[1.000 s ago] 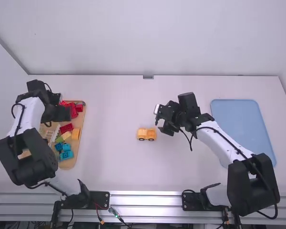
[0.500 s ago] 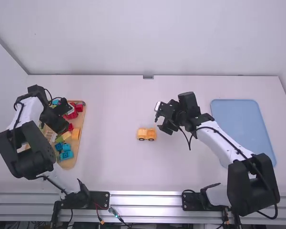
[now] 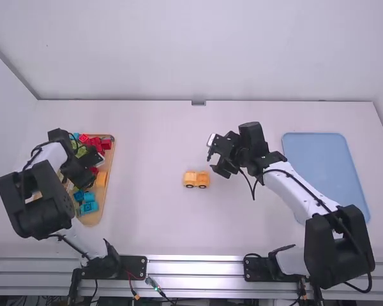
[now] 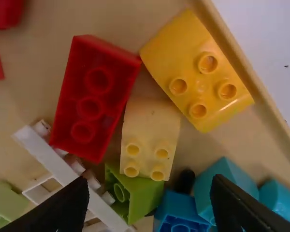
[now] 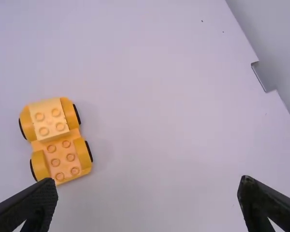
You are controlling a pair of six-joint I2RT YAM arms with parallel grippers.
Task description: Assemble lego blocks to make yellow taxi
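Yellow taxi base (image 3: 196, 179), wheels on, sat on the white table (image 3: 153, 217) between our two arms, just where it had been a second before. What had changed was our left gripper (image 4: 152, 208) — it came nearer the camera along the tray (image 3: 92, 220), fingers apart and holding nothing above the blocks. That put the pale yellow block (image 4: 150, 121) and the bright yellow block (image 4: 188, 53) within its sight, so we judged we were picking out the next body piece. Our right gripper (image 5: 147, 208) — also spread, also empty — waited near the base.
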